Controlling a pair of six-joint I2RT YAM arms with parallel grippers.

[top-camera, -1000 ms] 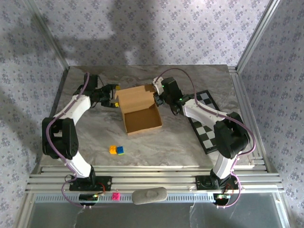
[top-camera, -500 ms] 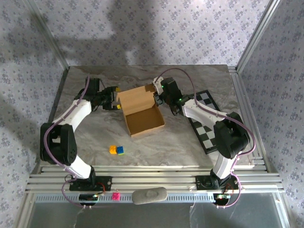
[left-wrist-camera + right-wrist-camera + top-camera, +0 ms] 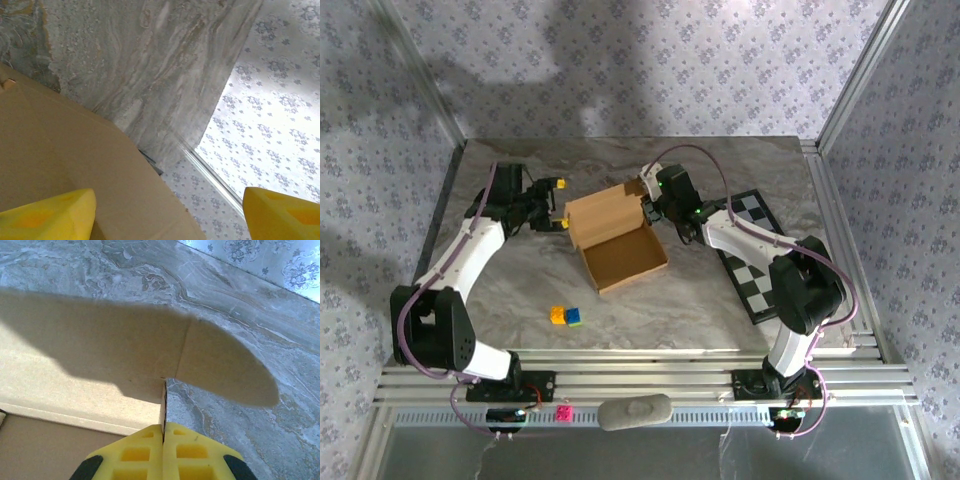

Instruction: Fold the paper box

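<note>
Tan-brown cardboard paper box [image 3: 620, 250] sits open-topped on the grey marbled table [image 3: 710, 300], centre. At its rear right wall edge, right gripper [image 3: 163, 432] clenched on the cardboard. Near its rear left corner, left gripper [image 3: 561, 204] spread wide, released.

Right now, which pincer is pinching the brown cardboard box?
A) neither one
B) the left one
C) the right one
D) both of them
C: the right pincer is shut tight with a thin edge of the paper box wall caught between its yellow fingers, while the left pincer has its fingers spread wide apart next to the box.
</note>
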